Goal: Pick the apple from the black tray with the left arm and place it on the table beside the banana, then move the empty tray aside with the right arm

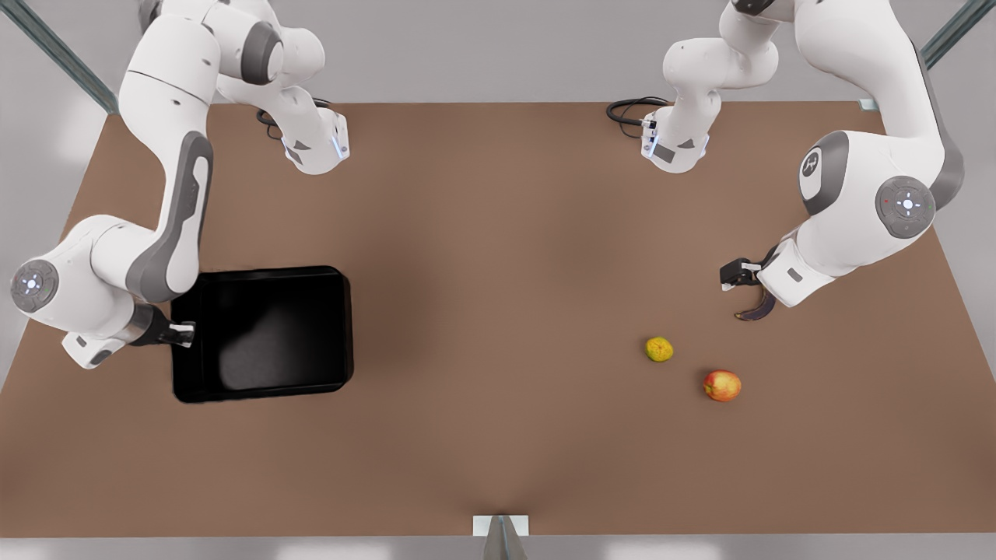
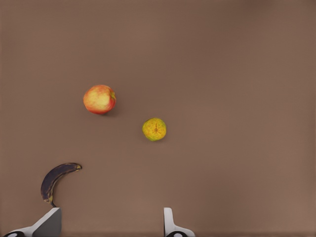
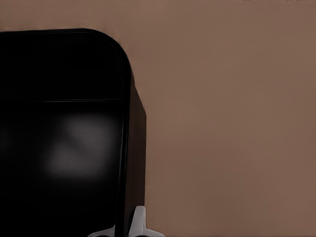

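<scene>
**Right hand on the rim of the emptied tray; apple already out on the counter**

The right hand (image 1: 185, 334) is clamped on the black tray's (image 1: 268, 334) rim at its short edge; drag low and level so the rim doesn't slip. The left hand (image 1: 739, 274), fingers apart and empty, waits above the banana (image 2: 57, 180), with the apple (image 1: 722, 385) near, just past a yellow-green fruit (image 1: 659, 349), on the counter (image 1: 498, 272).
</scene>
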Robot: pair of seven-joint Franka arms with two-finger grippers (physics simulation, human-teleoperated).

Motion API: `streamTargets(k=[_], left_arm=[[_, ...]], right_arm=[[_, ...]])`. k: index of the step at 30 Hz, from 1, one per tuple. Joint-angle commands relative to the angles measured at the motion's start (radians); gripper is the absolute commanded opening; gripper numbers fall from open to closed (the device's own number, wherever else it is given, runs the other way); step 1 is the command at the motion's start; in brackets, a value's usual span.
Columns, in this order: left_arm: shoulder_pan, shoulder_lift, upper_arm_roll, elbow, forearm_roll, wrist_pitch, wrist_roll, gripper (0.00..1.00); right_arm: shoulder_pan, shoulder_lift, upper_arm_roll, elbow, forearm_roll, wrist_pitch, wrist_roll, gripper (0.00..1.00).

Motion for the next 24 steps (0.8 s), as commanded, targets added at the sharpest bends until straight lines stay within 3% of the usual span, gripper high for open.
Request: streamTargets(k=[1,3,4,5,7,8,11,13,15,16,17,18,24], left_arm=[[0.0,-0.001,0.0,0.001,0.001,-0.001,-0.012,1.0],[0.0,0.0,0.0,0.001,0.0,-0.001,-0.012,1.0],[0.0,-0.001,0.0,0.005,0.001,-0.001,-0.012,1.0],[0.0,0.0,0.001,0.01,-0.011,0.0,-0.01,1.0],[-0.003,0.013,-0.003,0.013,0.004,0.016,-0.012,1.0],[-0.008,0.013,-0.008,0.015,0.014,0.019,-0.012,1.0],[-0.008,0.013,-0.008,0.015,0.02,0.02,-0.012,1.0],[-0.008,0.013,-0.008,0.015,0.02,0.02,-0.012,1.0],[-0.008,0.013,-0.008,0.015,0.02,0.02,-0.014,1.0],[-0.008,0.013,-0.008,0.015,0.021,0.02,-0.014,1.0],[-0.008,0.013,-0.008,0.015,0.021,0.019,-0.014,1.0],[-0.008,0.013,-0.008,0.015,0.021,0.019,-0.014,1.0],[-0.008,0.013,-0.008,0.011,0.021,0.016,-0.014,1.0]], right_arm=[[-0.01,0.029,-0.001,0.001,0.069,0.082,-0.576,0.19],[-0.013,0.043,-0.001,0.001,0.077,0.099,-0.582,0.23],[-0.013,0.056,-0.001,0.001,0.077,0.101,-0.582,0.34],[-0.013,0.057,-0.001,0.001,0.11,0.102,-0.581,0.61],[-0.013,0.057,-0.001,0.001,0.12,0.114,-0.567,0.92],[-0.012,0.056,-0.001,0.001,0.121,0.113,-0.561,0.97],[0.01,-0.003,0.018,0.034,0.121,0.09,-0.446,1.0],[-0.002,-0.023,0.074,0.211,0.104,-0.108,-0.21,1.0],[-0.102,-0.058,0.291,0.355,-0.083,-0.209,0.044,1.0],[-0.241,-0.13,0.551,0.355,-0.249,-0.209,0.146,1.0],[-0.377,-0.15,0.744,0.354,-0.382,-0.209,0.228,1.0],[-0.415,-0.151,0.781,0.354,-0.393,-0.209,0.229,1.0],[-0.42,-0.142,0.775,0.347,-0.408,-0.209,0.245,1.0]])
